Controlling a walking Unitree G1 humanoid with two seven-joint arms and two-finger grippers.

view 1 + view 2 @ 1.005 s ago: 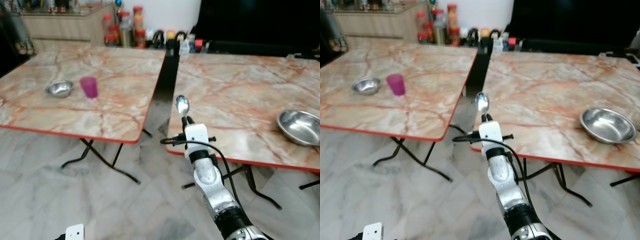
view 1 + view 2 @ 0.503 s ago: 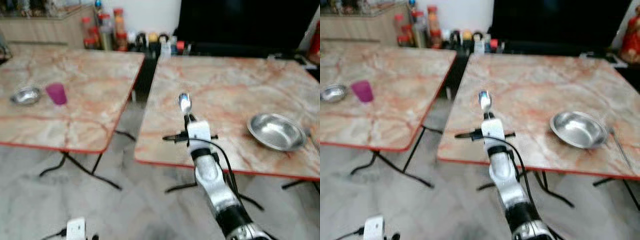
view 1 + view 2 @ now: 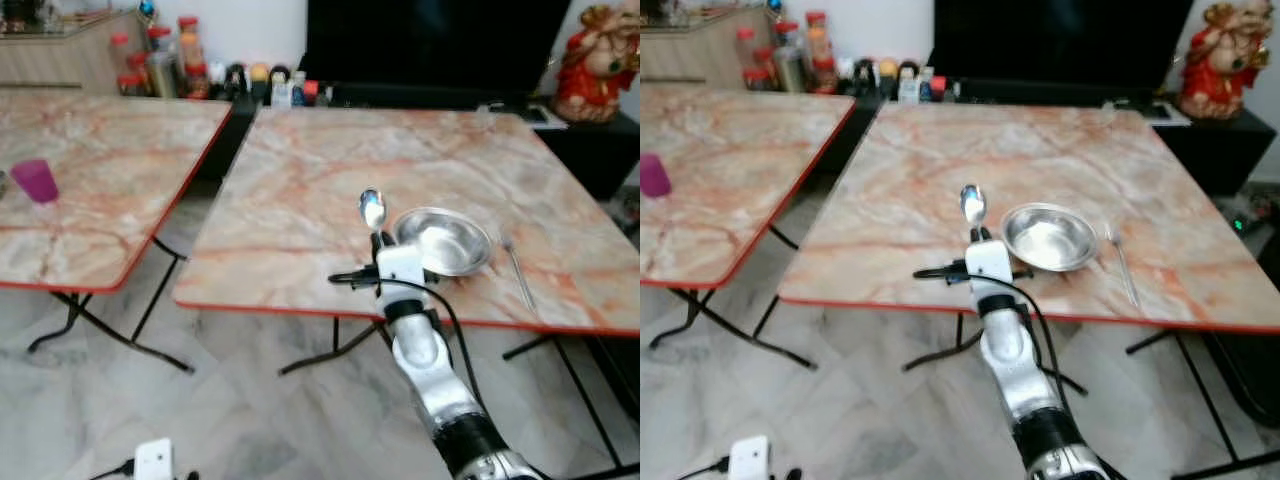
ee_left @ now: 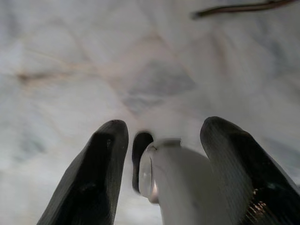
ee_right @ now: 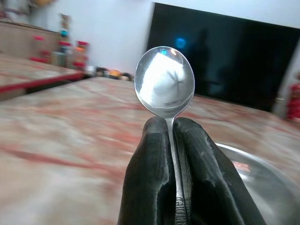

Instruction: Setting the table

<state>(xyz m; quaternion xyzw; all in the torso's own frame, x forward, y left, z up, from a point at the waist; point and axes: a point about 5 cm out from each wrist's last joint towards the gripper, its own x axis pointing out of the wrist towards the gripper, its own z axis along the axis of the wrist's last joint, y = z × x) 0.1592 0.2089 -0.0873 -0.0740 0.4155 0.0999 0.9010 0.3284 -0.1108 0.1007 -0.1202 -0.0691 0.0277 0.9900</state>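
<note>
camera view has swung right since a second ago: the tabletop (image 3: 300, 190) with the steel bowl (image 3: 443, 241) is now centred and nearer, the other tabletop (image 3: 90, 200) with the purple cup (image 3: 38, 181) pushed off to the left, its small bowl gone from frame. that is judged as the robot turning toward its target, not the things moving. the right claw (image 3: 378, 240) is seen clamped on the spoon (image 3: 372, 209), fingers (image 5: 154, 173) pressed together on the handle, bowl of the spoon upright, held over the near part of the tabletop just left of the steel bowl. a second utensil (image 3: 516, 268) lies right of the bowl, close beside it. the left claw (image 4: 164, 159) is hung low over the marble floor (image 4: 93, 70), fingers apart, nothing gripped. approach looks nearly done; the spoon is not yet set down. open room: bare marble right of the bowl, beyond the second utensil, wide and free, likely the place spot. near red edge (image 3: 300, 311) sits close under the wrist, so the drop should be kept inboard. gap between the two tabletops lies off to the left, well apart from the arm.
</note>
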